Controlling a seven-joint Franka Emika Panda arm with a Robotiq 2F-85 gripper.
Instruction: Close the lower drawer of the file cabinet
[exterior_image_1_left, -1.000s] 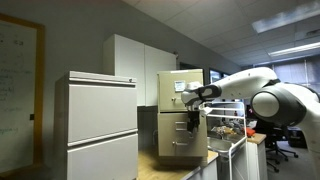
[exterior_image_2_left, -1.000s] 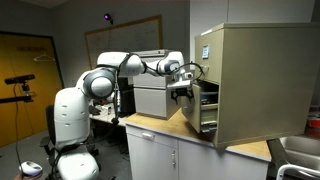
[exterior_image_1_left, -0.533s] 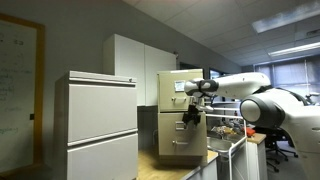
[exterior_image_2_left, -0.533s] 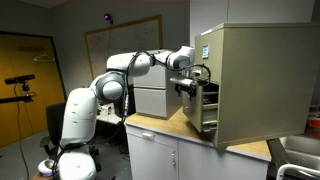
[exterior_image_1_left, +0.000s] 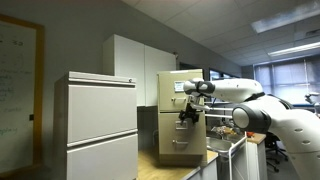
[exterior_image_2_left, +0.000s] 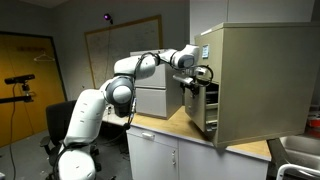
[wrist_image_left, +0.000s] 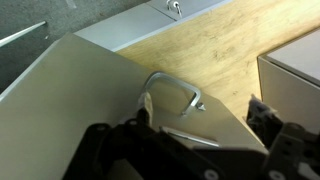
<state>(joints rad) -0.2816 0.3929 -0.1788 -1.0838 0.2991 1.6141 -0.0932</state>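
- In an exterior view, the file cabinet (exterior_image_1_left: 170, 100) stands upright on the tabletop (exterior_image_1_left: 150, 170), beside one wider white cabinet (exterior_image_1_left: 100, 120). I count two tan drawer fronts on it. My tool (exterior_image_1_left: 188, 115) hangs at the top edge of the lower drawer (exterior_image_1_left: 175, 145). From here I cannot tell whether it is spread.
- In an exterior view from the side, the lower drawer (exterior_image_2_left: 208, 118) juts out of the file cabinet (exterior_image_2_left: 255, 80) over the wooden tabletop (exterior_image_2_left: 165, 125), so it is not yet closed. My tool (exterior_image_2_left: 191, 84) sits at its front, just above.
- In the wrist view, I see one silver handle (wrist_image_left: 172, 90) on the drawer's tan front (wrist_image_left: 85, 90). My tool (wrist_image_left: 185, 140) is spread, with the handle lying between its fingers (wrist_image_left: 268, 125) and nothing pinched.
- I judge the drawer to be stiff sheet metal on slides: heavy enough to resist at first, then likely to run freely. The face is smooth, and angled pads could skid on it. I would push flat on the front near the handle rather than grip it.
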